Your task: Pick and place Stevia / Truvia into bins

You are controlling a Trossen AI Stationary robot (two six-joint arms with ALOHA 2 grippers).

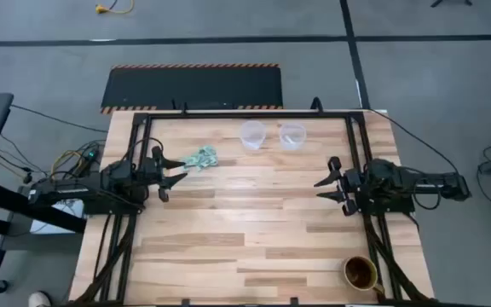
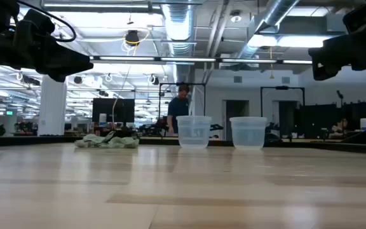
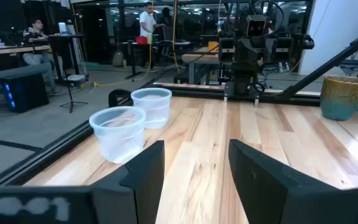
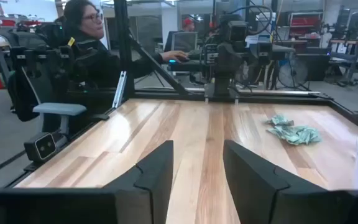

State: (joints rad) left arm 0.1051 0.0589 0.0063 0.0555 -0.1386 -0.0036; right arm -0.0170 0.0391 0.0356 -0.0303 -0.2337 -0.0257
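On the wooden bench [image 1: 254, 230], the Stevia packets [image 1: 201, 158] lie heaped near the far edge, just ahead of my left fingers [image 1: 176, 170], parted and empty. My right fingers [image 1: 329, 185], likewise parted, wait well apart; the bins [image 1: 253, 135] stand between.

Wood table [image 1: 254, 230]: packet pile [image 1: 201, 158], 2 clear cups [image 1: 252, 135] [image 1: 291, 135], brown cup [image 1: 360, 273].

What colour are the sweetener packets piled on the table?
Pale green and white. The packets show best in the right wrist view, lying in a loose heap.
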